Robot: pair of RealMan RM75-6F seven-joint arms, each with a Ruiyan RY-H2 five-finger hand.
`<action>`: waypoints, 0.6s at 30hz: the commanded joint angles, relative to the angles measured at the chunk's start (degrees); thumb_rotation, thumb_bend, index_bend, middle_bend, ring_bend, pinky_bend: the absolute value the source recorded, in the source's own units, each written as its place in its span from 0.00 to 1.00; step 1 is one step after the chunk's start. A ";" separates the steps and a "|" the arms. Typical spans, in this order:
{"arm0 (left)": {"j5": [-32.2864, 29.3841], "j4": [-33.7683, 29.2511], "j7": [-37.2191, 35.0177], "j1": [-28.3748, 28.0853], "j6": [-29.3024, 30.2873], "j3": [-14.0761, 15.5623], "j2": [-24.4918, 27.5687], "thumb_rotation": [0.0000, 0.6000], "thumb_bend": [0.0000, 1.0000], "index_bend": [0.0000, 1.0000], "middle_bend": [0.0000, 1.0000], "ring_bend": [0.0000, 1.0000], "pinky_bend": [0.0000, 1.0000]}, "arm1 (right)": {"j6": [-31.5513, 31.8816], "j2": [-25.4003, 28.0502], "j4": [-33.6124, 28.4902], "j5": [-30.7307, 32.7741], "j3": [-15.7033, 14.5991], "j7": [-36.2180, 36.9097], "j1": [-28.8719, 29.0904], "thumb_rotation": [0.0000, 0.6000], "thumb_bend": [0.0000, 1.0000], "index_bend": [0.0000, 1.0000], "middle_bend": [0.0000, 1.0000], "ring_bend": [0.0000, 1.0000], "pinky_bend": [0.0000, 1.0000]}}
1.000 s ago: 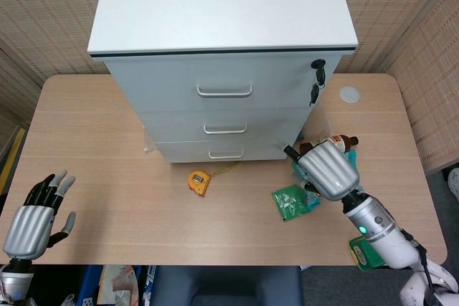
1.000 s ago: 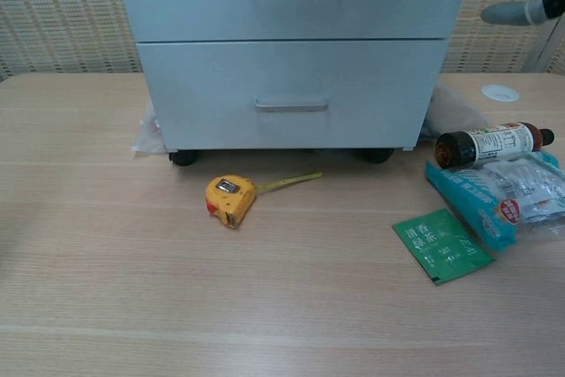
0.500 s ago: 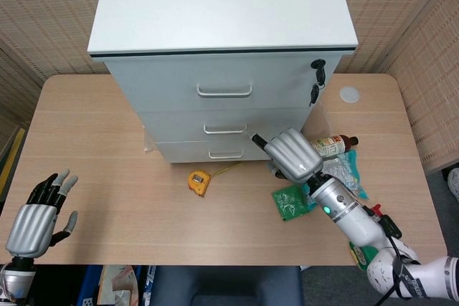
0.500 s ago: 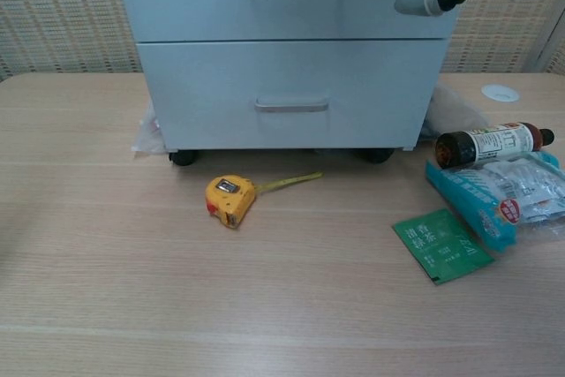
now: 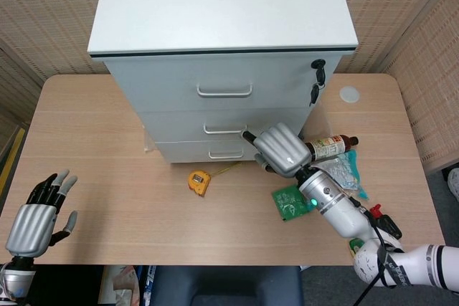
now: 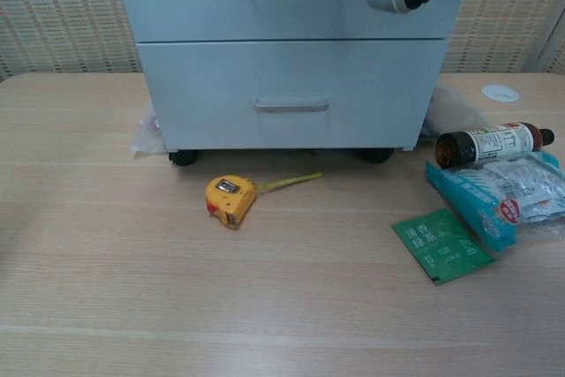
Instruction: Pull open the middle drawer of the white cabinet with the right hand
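At frame centre, the right hand (image 5: 281,150), fingers half-curled and holding nothing, reached for the middle drawer's handle (image 5: 224,130); a shallow hook could slip off the closed drawer.

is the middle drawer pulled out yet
No, the middle drawer sits flush with the cabinet front, and the right hand is just reaching its handle.

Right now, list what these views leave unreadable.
- Right hand contact with the middle drawer handle: head view, the hand's back hides its fingertips; chest view, top edge crops the hand.
- Brown bottle label text: too small.
- Left hand: absent from chest view.
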 commanded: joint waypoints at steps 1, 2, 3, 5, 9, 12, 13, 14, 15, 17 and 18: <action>-0.18 0.02 0.08 -0.09 -0.26 -0.03 0.02 1.00 0.44 0.10 0.00 0.06 0.13 | 0.71 0.43 -0.38 -0.60 -0.13 0.69 0.18 1.00 0.39 0.17 0.94 0.98 0.83; -0.18 -0.01 0.10 -0.14 -0.33 -0.03 0.03 1.00 0.44 0.10 0.00 0.06 0.13 | 0.68 0.50 -0.29 -0.45 -0.18 0.64 0.39 1.00 0.39 0.17 0.94 0.98 0.83; -0.11 -0.03 0.10 -0.18 -0.34 -0.04 0.01 1.00 0.44 0.10 0.00 0.06 0.13 | 0.63 0.50 -0.16 -0.20 -0.24 0.54 0.64 1.00 0.39 0.17 0.94 0.98 0.83; 0.09 -0.04 0.10 -0.26 -0.32 -0.05 -0.08 1.00 0.44 0.10 0.00 0.06 0.13 | 0.40 0.34 0.30 0.73 -0.34 0.27 1.37 1.00 0.39 0.17 0.94 0.98 0.83; -0.01 -0.02 0.17 -0.28 -0.35 -0.07 -0.14 1.00 0.44 0.10 0.00 0.06 0.13 | 0.52 0.05 0.81 1.69 -0.35 0.71 2.29 1.00 0.39 0.17 0.94 0.98 0.83; -0.28 -0.04 0.23 -0.16 -0.25 -0.12 -0.06 1.00 0.44 0.10 0.00 0.06 0.13 | 0.86 0.13 0.87 1.42 -0.45 1.03 2.63 1.00 0.39 0.17 0.94 0.98 0.83; -0.34 -0.04 0.21 -0.13 -0.22 -0.11 -0.05 1.00 0.44 0.10 0.00 0.06 0.13 | 0.94 0.17 0.86 1.32 -0.53 1.10 2.70 1.00 0.39 0.17 0.94 0.98 0.83; -0.36 -0.02 0.20 -0.11 -0.21 -0.11 -0.06 1.00 0.44 0.10 0.00 0.06 0.13 | 0.98 0.22 0.85 1.30 -0.59 1.16 2.80 1.00 0.39 0.17 0.94 0.98 0.83; -0.41 -0.03 0.21 -0.12 -0.25 -0.11 -0.06 1.00 0.44 0.10 0.00 0.06 0.13 | 1.00 0.28 0.84 1.36 -0.63 1.25 2.90 1.00 0.39 0.17 0.94 0.98 0.83; -0.39 -0.06 0.27 -0.16 -0.35 -0.06 -0.09 1.00 0.44 0.10 0.00 0.06 0.13 | 1.09 0.32 0.82 1.44 -0.64 1.62 3.13 1.00 0.39 0.17 0.94 0.98 0.83; -0.35 -0.04 0.26 -0.15 -0.37 -0.02 -0.12 1.00 0.44 0.10 0.00 0.06 0.13 | 1.23 0.43 0.74 1.40 -0.72 1.70 3.18 1.00 0.39 0.17 0.94 0.98 0.83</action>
